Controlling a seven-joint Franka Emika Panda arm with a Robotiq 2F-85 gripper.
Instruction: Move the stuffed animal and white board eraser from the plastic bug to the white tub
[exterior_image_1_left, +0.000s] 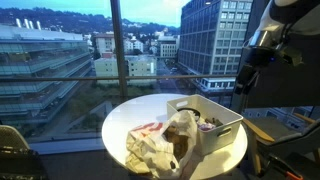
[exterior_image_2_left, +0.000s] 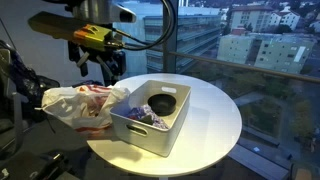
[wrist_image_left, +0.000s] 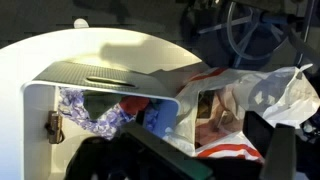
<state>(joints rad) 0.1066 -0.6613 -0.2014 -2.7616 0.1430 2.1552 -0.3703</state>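
- Your gripper (exterior_image_2_left: 95, 70) hangs in the air above the crumpled plastic bag (exterior_image_2_left: 72, 106). Its fingers look spread apart with nothing between them, and the dark shapes at the bottom corners of the wrist view fit that.
- The bag lies on its side on the round white table (exterior_image_2_left: 215, 120), pressed against one end of the white tub (exterior_image_2_left: 165, 138). The short hop this leaves from bag to tub is probably why they sit so close.
- The bag's mouth gapes toward the wrist camera, so you are likely lined up to look and reach inside.
- The tub already holds things: a dark round object (exterior_image_2_left: 163, 101), a purple patterned cloth (wrist_image_left: 85, 112) and a red-and-blue item (wrist_image_left: 135, 108).
- One of the soft, colourful pieces may be the stuffed animal, but you cannot be sure from these views. The whiteboard eraser cannot be picked out in either the bag or the tub.
- The bag carries red stripes or print (wrist_image_left: 225, 150), but no word or brand on it is legible. Nothing else shows readable writing.
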